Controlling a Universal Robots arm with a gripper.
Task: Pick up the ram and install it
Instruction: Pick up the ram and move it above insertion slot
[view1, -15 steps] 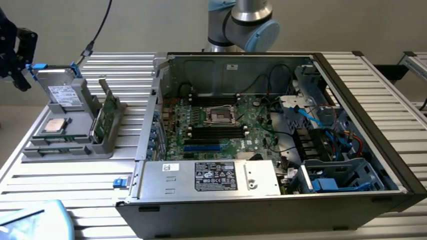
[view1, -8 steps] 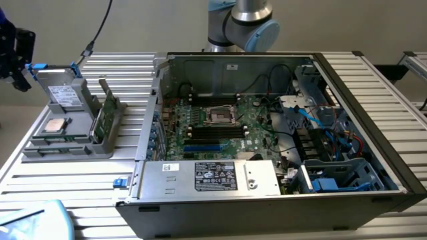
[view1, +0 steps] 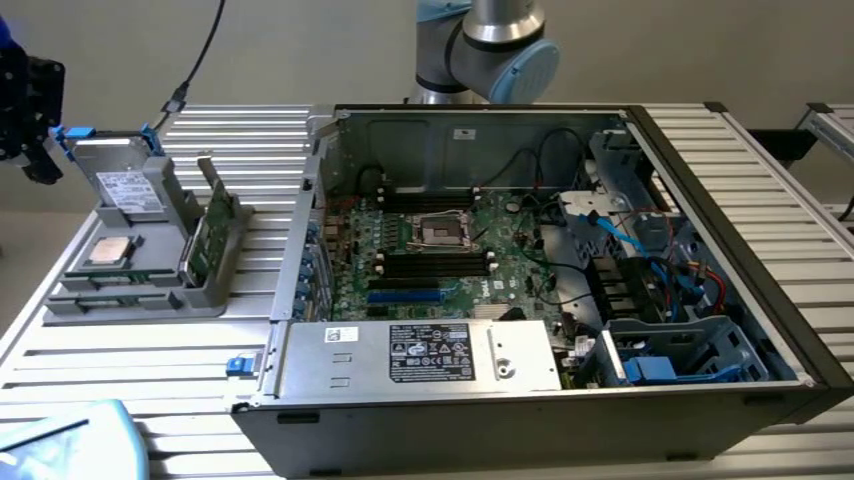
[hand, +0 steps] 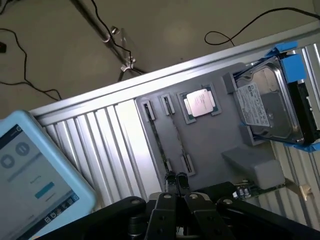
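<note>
Green ram (view1: 211, 228) standing on edge in a gray holder (view1: 134, 300), beside an open computer case (view1: 461, 135), with the robot gripper (hand: 175, 179) above the holder.
The holder sits on the slatted table at the exterior view's left and also carries a square processor chip (hand: 200, 103) and a hard drive (hand: 267, 102). The gripper hangs over the end of the holder's narrow slots, fingers pressed together and holding nothing. The motherboard (view1: 454, 250) lies inside the case.

We see the ram (view1: 211, 228), a thin green board, standing on its long edge in the grey holder (view1: 134, 292), at the exterior view's left.
</note>
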